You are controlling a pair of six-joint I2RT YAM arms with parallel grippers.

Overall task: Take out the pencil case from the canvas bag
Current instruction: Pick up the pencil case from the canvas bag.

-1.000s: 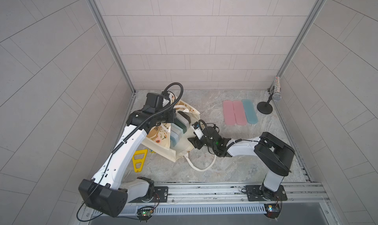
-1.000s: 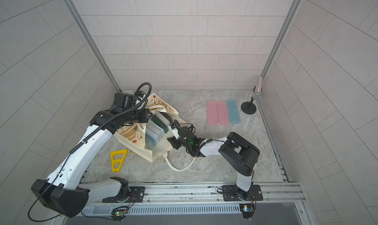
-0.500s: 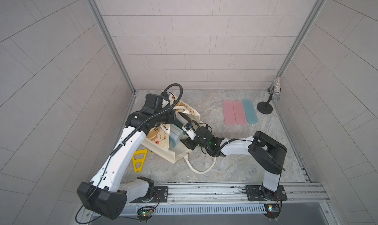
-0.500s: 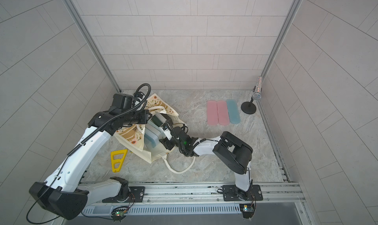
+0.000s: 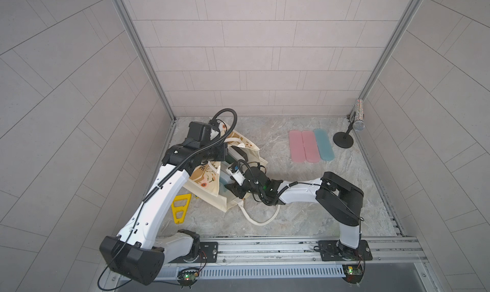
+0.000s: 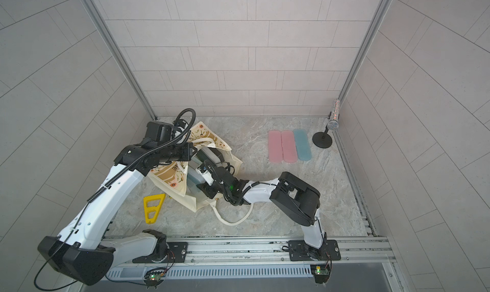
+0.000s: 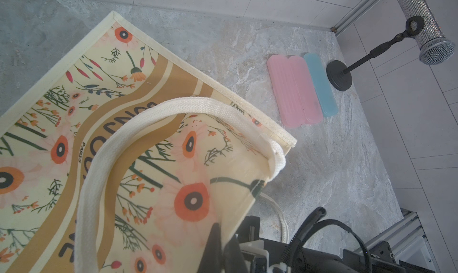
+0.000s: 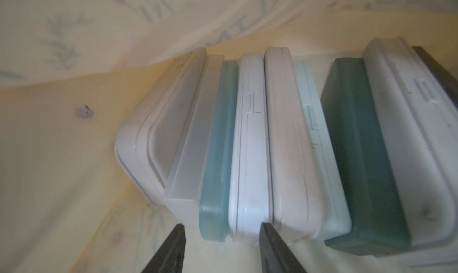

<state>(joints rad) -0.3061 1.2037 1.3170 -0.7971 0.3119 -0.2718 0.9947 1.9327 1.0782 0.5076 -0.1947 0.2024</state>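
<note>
Left arm (image 5: 159,197) and right arm (image 5: 299,192) show white shells, black joints, ribbed cables; right hand (image 8: 220,244) black-fingered.

2 top views overhead, sharing whole scene. Left wrist close outside canvas bag (image 7: 190,202); right inside.

1 canvas bag (image 5: 205,177), 2 pink cases (image 5: 297,146) + 1 blue case (image 5: 323,144) outside, 1 mic (image 5: 359,125), 1 yellow triangle (image 5: 183,197)

Cream canvas bag (image 7: 173,85) bears orange flowers, tan bands; 2 pink cases (image 7: 282,90), 1 blue case (image 7: 321,85)
</note>
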